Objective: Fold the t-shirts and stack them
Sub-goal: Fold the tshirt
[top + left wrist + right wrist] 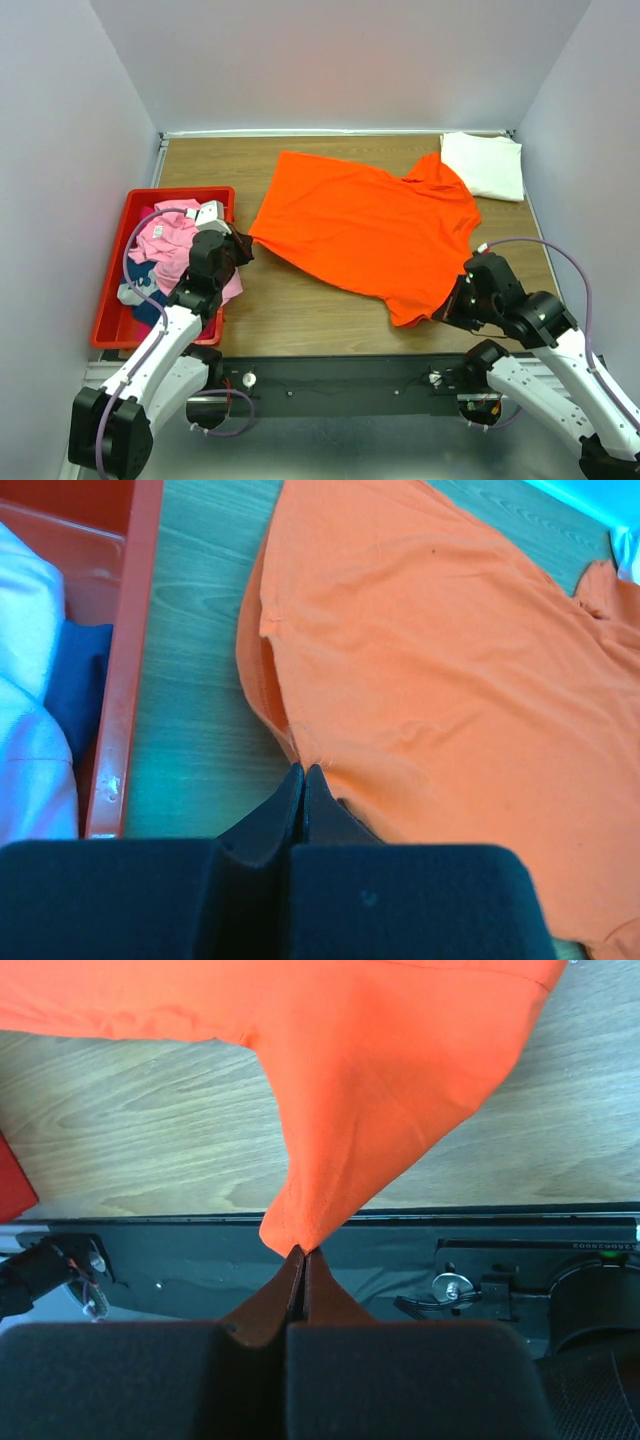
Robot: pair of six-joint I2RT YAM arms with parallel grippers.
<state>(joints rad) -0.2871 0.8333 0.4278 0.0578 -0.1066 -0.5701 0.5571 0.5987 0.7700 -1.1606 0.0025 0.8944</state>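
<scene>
Orange t-shirt [365, 225] lies spread across the middle of a wooden table [300, 315], gripped at two points. The left gripper [303, 772] is clamped on its edge near a red bin [110, 300], and the right gripper [302, 1253] is clamped on a corner pulled to a peak over the table's near edge. A folded cream-white t-shirt [485, 165] sits just beside it at the far right corner, while a pink t-shirt [165, 235] and dark blue cloth [150, 305] lie in the bin.

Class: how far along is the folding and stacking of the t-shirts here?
Done: a cream-white t-shirt lies folded at the far right corner. In hand: left gripper and right gripper each pinch an edge of the orange t-shirt. Left: pink t-shirt and dark blue t-shirt, heaped in the red bin.
</scene>
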